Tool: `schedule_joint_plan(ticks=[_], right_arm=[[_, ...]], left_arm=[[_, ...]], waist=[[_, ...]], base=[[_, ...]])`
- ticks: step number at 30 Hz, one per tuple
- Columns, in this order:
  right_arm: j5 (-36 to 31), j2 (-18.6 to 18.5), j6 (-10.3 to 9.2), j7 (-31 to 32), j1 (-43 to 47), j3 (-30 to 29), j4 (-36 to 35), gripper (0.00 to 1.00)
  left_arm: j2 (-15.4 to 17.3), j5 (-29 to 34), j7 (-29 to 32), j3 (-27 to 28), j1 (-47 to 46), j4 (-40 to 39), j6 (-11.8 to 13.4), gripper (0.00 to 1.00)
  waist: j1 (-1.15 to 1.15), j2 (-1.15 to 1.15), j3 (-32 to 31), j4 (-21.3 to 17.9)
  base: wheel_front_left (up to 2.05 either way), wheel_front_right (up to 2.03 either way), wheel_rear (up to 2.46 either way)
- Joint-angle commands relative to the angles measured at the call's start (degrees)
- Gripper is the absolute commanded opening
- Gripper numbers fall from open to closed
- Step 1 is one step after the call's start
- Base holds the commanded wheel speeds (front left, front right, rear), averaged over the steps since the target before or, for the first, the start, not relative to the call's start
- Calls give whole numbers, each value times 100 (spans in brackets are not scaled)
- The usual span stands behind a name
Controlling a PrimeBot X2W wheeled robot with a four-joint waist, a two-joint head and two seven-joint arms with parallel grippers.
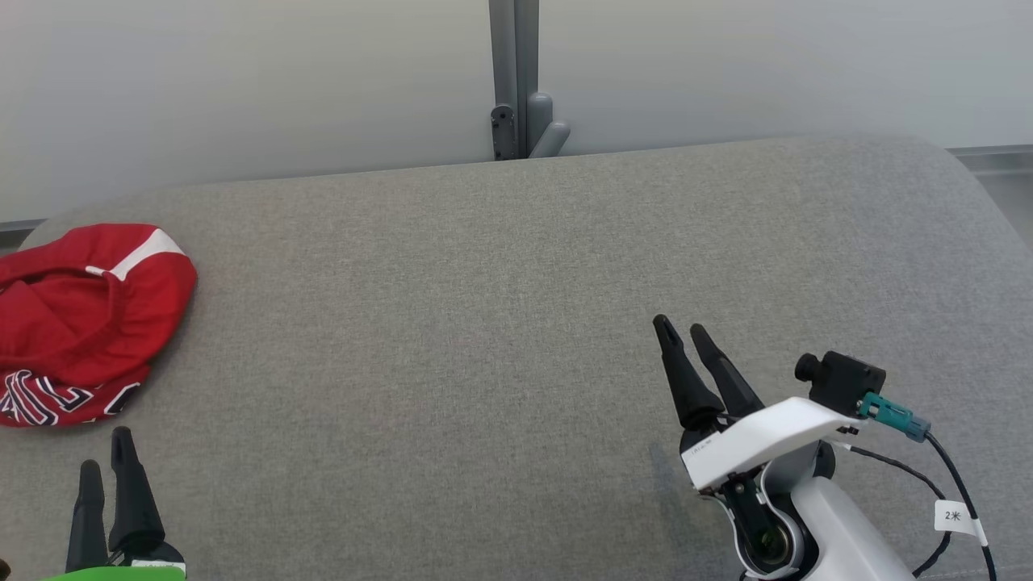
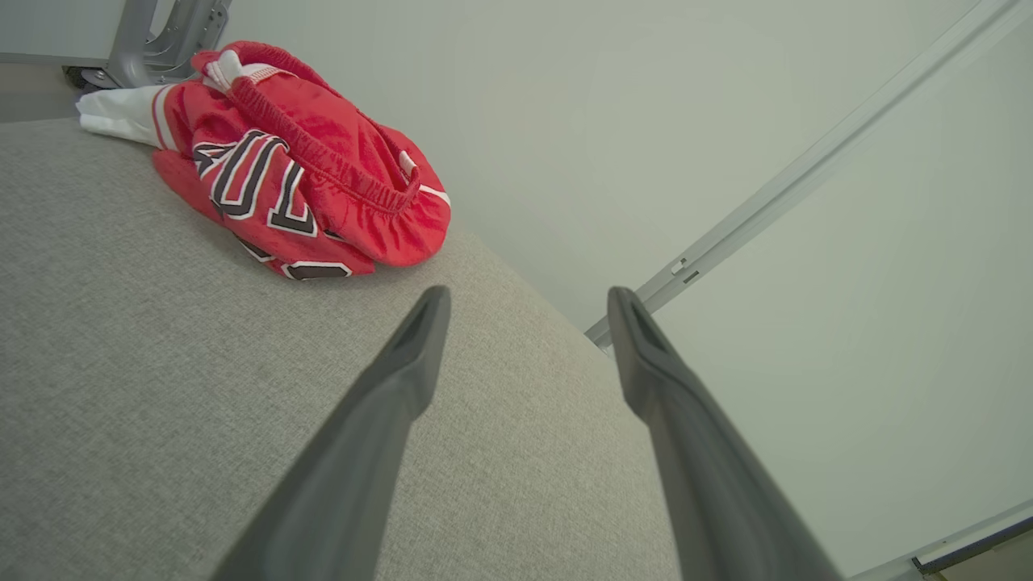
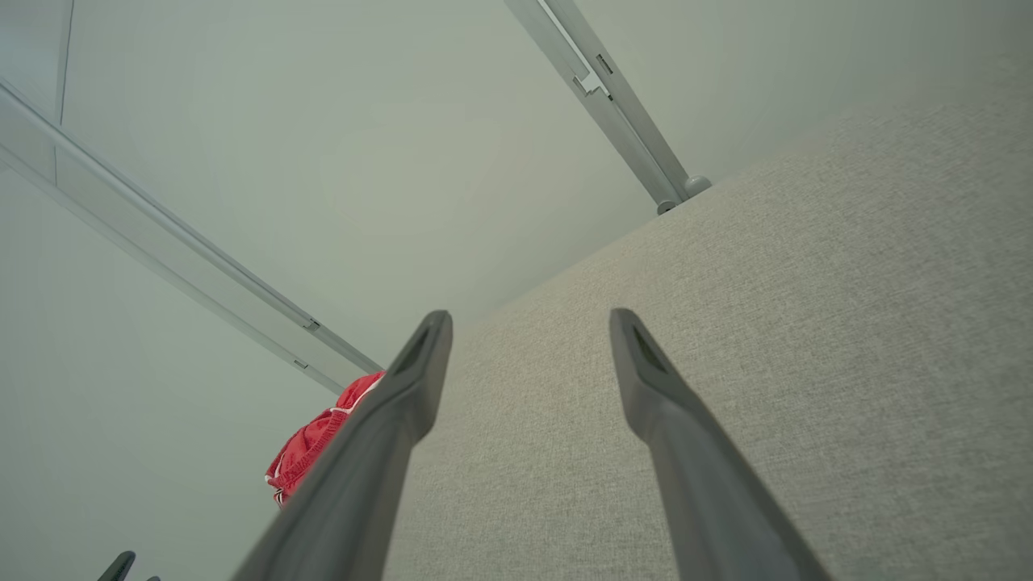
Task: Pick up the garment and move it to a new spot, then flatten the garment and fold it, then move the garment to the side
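Lying bunched at the 9 o'clock edge of the grey surface (image 1: 516, 266), the red garment (image 1: 89, 315) is a rumpled heap. Its elastic waistband and black-and-white lettering face up, and a white part is tucked on its far side. The left gripper (image 1: 106, 456) hovers at 7 o'clock, near the garment but not touching it, with its jaws spread and nothing between them. The right gripper (image 1: 682, 329) sits at 4 o'clock, well apart from the cloth, its jaws also spread and empty. By the look of it, the first pick-up has not begun.

The main risk is the edge. The heap rests right at the rim of the surface, so a jaw that comes in low and pushes towards 9 o'clock, rather than closing from above, could shove the cloth over the side.

A second risk is the grip itself. The fabric is layered and folded on itself, so a pinch on the top ridge might catch only the waistband. The rest would then trail or slip free as it is carried. A deep bite might take several layers at once and leave the garment knotted when it comes to flattening.

The right arm also has a long reach across to help, so the two arms might crowd each other over the heap.
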Motion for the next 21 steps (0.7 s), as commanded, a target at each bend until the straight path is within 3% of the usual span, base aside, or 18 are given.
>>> schedule_joint_plan(ticks=[1, 21], right_arm=[[-199, 6, 2, -44, -11, -69, -140, 100], [-1844, 4, 2, -262, 470, -715, -822, 100]], left_arm=[[69, 173, -45, -44, -149, -56, -19, 100], [148, 1729, -387, -582, -308, -88, -27, 100]], waist=[[0, 0, -6, 4], [0, 0, -17, 1]], base=[[0, 0, 0], [0, 0, 0]])
